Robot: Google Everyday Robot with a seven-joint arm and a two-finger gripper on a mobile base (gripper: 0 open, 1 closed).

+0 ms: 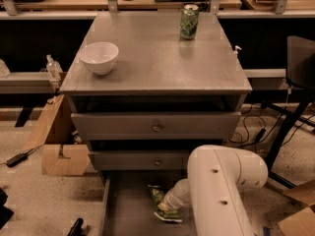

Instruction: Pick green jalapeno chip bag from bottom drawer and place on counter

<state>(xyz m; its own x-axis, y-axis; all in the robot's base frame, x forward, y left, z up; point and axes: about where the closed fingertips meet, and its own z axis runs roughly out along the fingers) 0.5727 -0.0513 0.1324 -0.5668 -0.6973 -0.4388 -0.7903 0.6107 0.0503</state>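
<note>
The bottom drawer (125, 210) stands pulled open at the foot of the grey cabinet. The green jalapeno chip bag (158, 200) lies on its floor, right of the middle, partly covered. My white arm reaches down into the drawer from the right, and my gripper (170, 209) sits right on the bag; the arm's bulk hides the fingertips. The counter (157, 58) is the flat grey cabinet top above.
A white bowl (99, 57) sits on the counter's left side and a green drink can (189, 21) at its back right. Two knobbed drawers (156, 127) are shut above. A cardboard box (64, 156) stands at the left, a black chair (300, 68) at the right.
</note>
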